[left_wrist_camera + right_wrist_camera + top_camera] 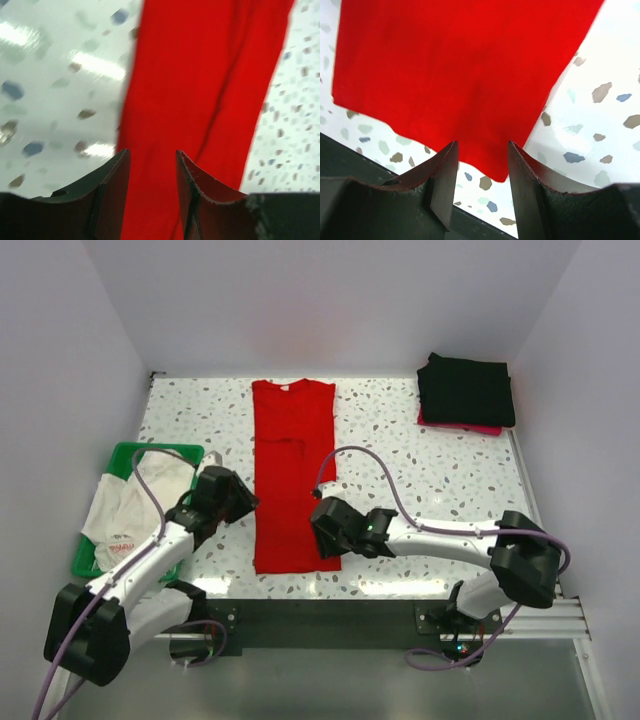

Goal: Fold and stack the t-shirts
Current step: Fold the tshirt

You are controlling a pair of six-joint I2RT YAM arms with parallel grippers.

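While the top view lays out the whole table (430, 480) for you, only the wrist cameras show how the jaws stand. From above, the red t-shirt (292, 475) lies as a long strip down the middle. The left gripper (245, 502) is at its left edge and the right gripper (322, 525) is at its near right corner. The white t-shirt (135, 505) sits bunched in the green basket (125, 452) at the left. The black t-shirts (466, 390) are stacked folded in the far right corner.

Your left wrist view is blurred. The left gripper (152, 165) has its jaws parted, with red cloth (200, 75) flat on the table beyond the gap and nothing pinched. In the right wrist view, the right gripper (482, 155) is also parted and holds nothing. The shirt's corner (460, 65) pokes into the gap, and the table's dark near edge runs just below it.

You have wide bare table between the red strip and the black stack. On the basket side the bare strip is narrower. The shirt's near hem lies close to the table's near edge.
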